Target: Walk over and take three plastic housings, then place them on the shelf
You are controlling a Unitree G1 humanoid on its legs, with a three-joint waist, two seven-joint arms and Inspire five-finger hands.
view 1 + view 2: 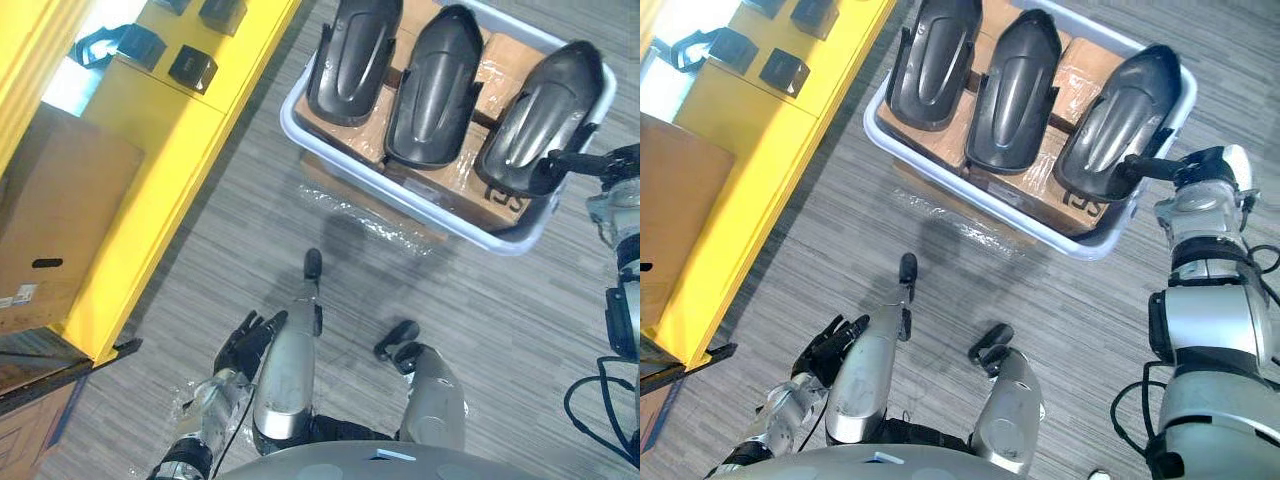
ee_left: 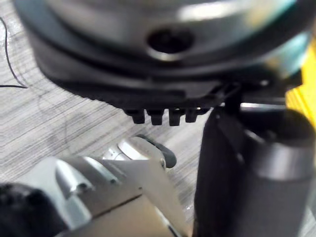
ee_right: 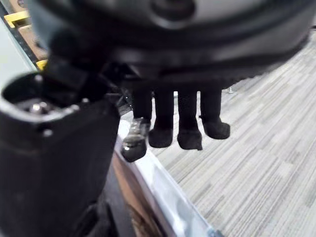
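Slip risk: right hand (image 1: 1195, 170), fingers apart at near end of rightmost housing (image 1: 1120, 110), may tip it onto tray (image 1: 1090, 245) rim; left hand (image 1: 245, 340) slack.

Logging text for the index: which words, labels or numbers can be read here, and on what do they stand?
Print on the carton in the tub: mostly hidden by a housing, unreadable.
Label on the brown box at left: too small to read.
No other text can be read.
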